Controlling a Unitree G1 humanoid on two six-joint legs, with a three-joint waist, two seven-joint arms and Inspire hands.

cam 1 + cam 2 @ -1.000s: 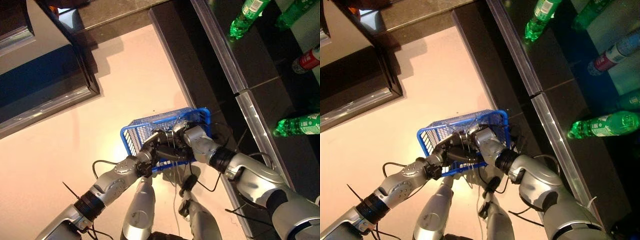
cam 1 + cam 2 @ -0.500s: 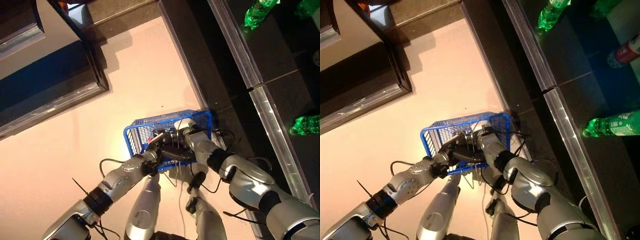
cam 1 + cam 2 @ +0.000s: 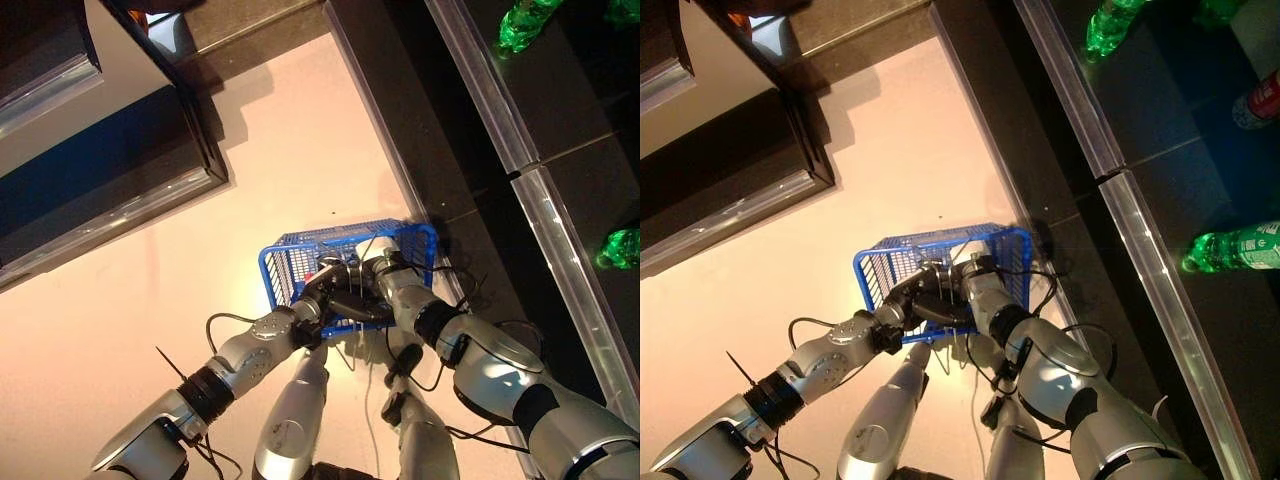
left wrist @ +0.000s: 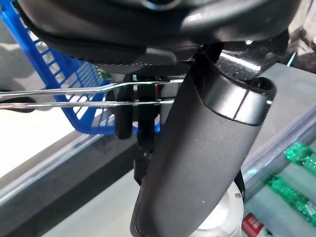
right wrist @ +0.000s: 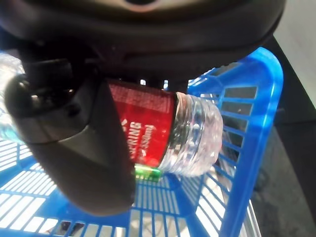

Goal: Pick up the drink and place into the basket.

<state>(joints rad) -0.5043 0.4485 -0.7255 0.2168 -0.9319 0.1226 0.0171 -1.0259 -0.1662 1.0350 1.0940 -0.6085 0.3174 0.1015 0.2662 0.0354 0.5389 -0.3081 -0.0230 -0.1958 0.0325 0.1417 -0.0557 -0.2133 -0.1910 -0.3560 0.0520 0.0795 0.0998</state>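
The blue basket (image 3: 300, 262) hangs in front of me above the pale floor. My left hand (image 3: 325, 292) is shut on its thin wire handles (image 4: 89, 97). My right hand (image 3: 372, 268) reaches into the basket from the right and is shut on a clear bottle with a red label (image 5: 168, 133), held lying on its side over the basket's blue mesh bottom (image 5: 163, 197). Something green (image 5: 147, 173) lies in the basket under the bottle.
A dark shelf with a metal edge (image 3: 1140, 230) runs along the right, with green bottles (image 3: 1236, 247) and a red-labelled bottle (image 3: 1260, 98) on it. A dark cabinet (image 3: 110, 170) stands at the upper left.
The whole picture has shifted, so the camera has moved. Both hands and the blue basket have moved lower, with the bottle still held inside the basket.
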